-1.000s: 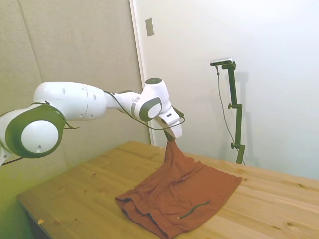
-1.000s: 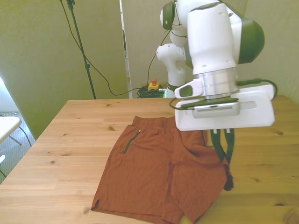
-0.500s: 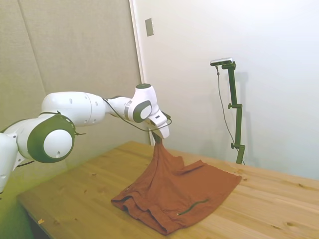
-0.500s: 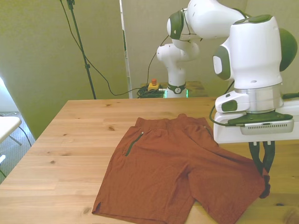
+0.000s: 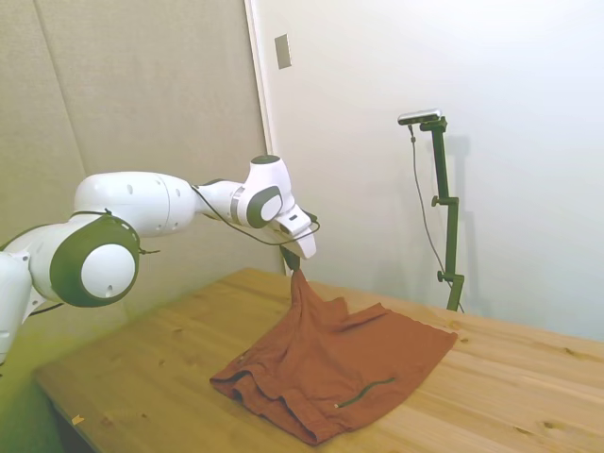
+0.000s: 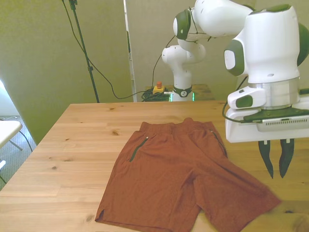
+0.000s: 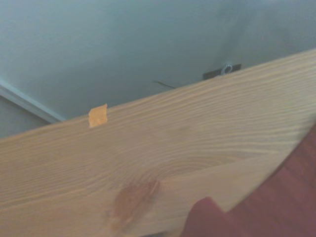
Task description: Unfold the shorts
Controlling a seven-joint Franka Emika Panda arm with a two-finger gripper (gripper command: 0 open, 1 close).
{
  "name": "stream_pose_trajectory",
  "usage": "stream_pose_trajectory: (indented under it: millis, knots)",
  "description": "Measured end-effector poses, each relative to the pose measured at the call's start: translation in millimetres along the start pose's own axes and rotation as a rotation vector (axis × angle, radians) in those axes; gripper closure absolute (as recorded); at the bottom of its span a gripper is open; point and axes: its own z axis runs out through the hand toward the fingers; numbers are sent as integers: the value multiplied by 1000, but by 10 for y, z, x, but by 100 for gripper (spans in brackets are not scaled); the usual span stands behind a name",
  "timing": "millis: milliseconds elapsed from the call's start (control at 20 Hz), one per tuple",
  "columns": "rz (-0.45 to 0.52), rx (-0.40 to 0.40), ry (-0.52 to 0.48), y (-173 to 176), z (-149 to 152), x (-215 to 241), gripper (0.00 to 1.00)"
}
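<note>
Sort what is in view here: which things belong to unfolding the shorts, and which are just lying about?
Part of the job:
- shorts, spread on the table
- hand, open, above the leg on the front view's right

Just lying about:
- orange tape scrap at the table's edge
- yellow box with a red button behind the table
- black cables behind the table

We've got a knotty wooden table (image 5: pixel 528 377) in a plain room: grey fabric panel (image 5: pixel 142 94) behind its far corner in the side view, white wall (image 5: pixel 510 57) next to it with a small switch plate (image 5: pixel 283 51). In the front view, cables (image 6: pixel 96 67) hang down a yellowish wall (image 6: pixel 38 48).
</note>
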Motion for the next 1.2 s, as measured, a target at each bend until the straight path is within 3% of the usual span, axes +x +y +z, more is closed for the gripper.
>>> stream_pose_trajectory:
  millis: [100, 200, 350, 550, 800, 1200]
  knots:
    - [-2, -1, 12, -4, -188, 23, 0]
    - [13, -63, 39, 158, -358, 165, 0]
    - [32, -153, 60, 600, -500, 463, 0]
    - [-12, -245, 60, 1169, -686, 613, 0]
    - [-100, -296, 21, 1722, -949, 385, 0]
    - [-220, -297, -36, 2769, -1612, -182, 0]
